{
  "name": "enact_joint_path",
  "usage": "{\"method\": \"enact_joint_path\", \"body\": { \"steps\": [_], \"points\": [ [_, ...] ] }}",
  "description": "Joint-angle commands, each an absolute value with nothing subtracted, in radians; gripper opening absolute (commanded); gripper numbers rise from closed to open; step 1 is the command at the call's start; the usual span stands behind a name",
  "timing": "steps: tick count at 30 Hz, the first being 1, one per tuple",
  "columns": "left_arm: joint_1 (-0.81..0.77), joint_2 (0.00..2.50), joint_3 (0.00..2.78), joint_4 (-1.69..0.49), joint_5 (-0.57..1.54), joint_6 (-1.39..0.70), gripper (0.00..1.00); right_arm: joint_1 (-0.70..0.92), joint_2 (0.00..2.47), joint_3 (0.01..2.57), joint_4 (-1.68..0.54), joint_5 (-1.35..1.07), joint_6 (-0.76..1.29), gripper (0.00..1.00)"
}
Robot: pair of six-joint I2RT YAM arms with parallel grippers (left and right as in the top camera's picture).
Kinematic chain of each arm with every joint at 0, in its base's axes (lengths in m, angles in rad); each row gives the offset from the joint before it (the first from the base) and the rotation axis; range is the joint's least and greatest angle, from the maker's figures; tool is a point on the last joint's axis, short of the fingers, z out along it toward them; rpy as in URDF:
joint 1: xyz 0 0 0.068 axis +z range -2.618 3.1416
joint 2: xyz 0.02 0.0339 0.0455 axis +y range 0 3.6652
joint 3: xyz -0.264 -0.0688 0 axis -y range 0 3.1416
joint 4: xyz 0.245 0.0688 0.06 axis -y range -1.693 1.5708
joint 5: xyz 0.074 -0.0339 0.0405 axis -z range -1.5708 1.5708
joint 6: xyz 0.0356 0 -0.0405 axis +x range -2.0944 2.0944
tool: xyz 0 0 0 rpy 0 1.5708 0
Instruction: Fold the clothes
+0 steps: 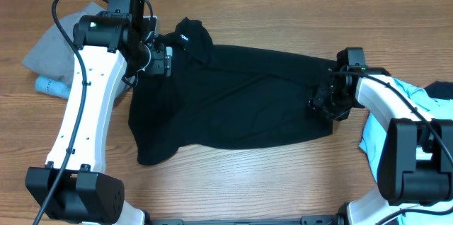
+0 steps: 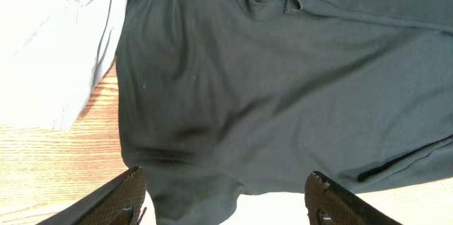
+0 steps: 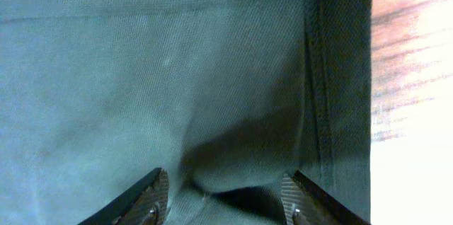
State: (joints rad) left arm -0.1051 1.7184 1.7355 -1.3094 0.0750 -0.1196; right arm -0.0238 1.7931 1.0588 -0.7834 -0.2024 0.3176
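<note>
Overhead first: the black trousers (image 1: pixel 241 105) lie flat across the middle of the table (image 1: pixel 248 189), long side running left to right. The left gripper (image 1: pixel 161 61) sits at their upper-left edge, near the bunched bit with the white logo. The right gripper (image 1: pixel 322 103) is down on the far right end. Grey shorts (image 1: pixel 49 48) are off behind the left arm and a light-blue T-shirt (image 1: pixel 417 101) is under the right one. Neither touches the job.

Left wrist view: the left gripper (image 2: pixel 226 200) has its jaws spread wide with nothing pinched. The trousers (image 2: pixel 283 76) fill everything ahead of the jaws and a hem edge drops in between them. The shorts (image 2: pixel 49 41) are off to the left.

Right wrist view: the right gripper (image 3: pixel 223 197) has its jaws about halfway apart with a ridge of trousers (image 3: pixel 141 76) bulging up between them. The view's too close, so I can't tell if that's an actual pinch or just cloth sitting there.

My read: we're between folds, lining up a fresh grab. Next, both sets of jaws need a firm bite on matching edges, then one end gets carried over the other evenly so it doesn't go skewed.
</note>
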Motion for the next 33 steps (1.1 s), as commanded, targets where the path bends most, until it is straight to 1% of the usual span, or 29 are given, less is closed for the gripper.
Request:
{"method": "enact_joint_path", "body": {
  "steps": [1, 5, 10, 11, 12, 14, 16, 18, 19, 25, 27, 29, 30, 32, 33],
  "points": [
    [-0.105, 1.713, 1.738, -1.303, 0.068, -0.091, 0.75, -0.019, 1.797, 1.021, -0.744, -0.267, 0.275, 0.53],
    [-0.105, 1.713, 1.738, -1.299, 0.067, -0.089, 0.77, -0.018, 1.797, 1.003, -0.742, -0.279, 0.26, 0.48],
    [-0.105, 1.713, 1.738, -1.296, 0.067, -0.089, 0.78, -0.022, 1.795, 1.012, -0.755, -0.284, 0.249, 0.35],
    [-0.105, 1.713, 1.738, -1.296, 0.067, -0.089, 0.78, -0.024, 1.795, 1.022, -0.767, -0.289, 0.233, 0.31],
    [-0.105, 1.713, 1.738, -1.296, 0.067, -0.089, 0.79, -0.027, 1.795, 1.031, -0.779, -0.29, 0.227, 0.3],
    [-0.105, 1.713, 1.738, -1.296, 0.067, -0.089, 0.79, -0.03, 1.789, 1.055, -0.809, -0.29, 0.227, 0.31],
    [-0.105, 1.713, 1.738, -1.296, 0.067, -0.089, 0.8, -0.031, 1.776, 1.072, -0.833, -0.289, 0.227, 0.35],
    [-0.105, 1.713, 1.738, -1.295, 0.067, -0.089, 0.8, -0.031, 1.761, 1.082, -0.859, -0.281, 0.228, 0.45],
    [-0.105, 1.713, 1.738, -1.294, 0.067, -0.089, 0.8, -0.031, 1.754, 1.083, -0.868, -0.267, 0.227, 0.46],
    [-0.105, 1.713, 1.738, -1.287, 0.067, -0.089, 0.81, -0.029, 1.752, 1.081, -0.896, -0.264, 0.231, 0.45],
    [-0.105, 1.713, 1.738, -1.282, 0.068, -0.089, 0.82, -0.023, 1.752, 1.08, -0.903, -0.276, 0.231, 0.4],
    [-0.105, 1.713, 1.738, -1.281, 0.068, -0.089, 0.82, -0.016, 1.752, 1.08, -0.915, -0.287, 0.231, 0.37],
    [-0.105, 1.713, 1.738, -1.281, 0.068, -0.089, 0.82, -0.012, 1.752, 1.08, -0.919, -0.289, 0.231, 0.32],
    [-0.105, 1.713, 1.738, -1.281, 0.068, -0.089, 0.82, -0.012, 1.751, 1.08, -0.918, -0.288, 0.231, 0.27],
    [-0.105, 1.713, 1.738, -1.28, 0.068, -0.089, 0.82, -0.015, 1.751, 1.081, -0.915, -0.286, 0.231, 0.22]
  ]
}}
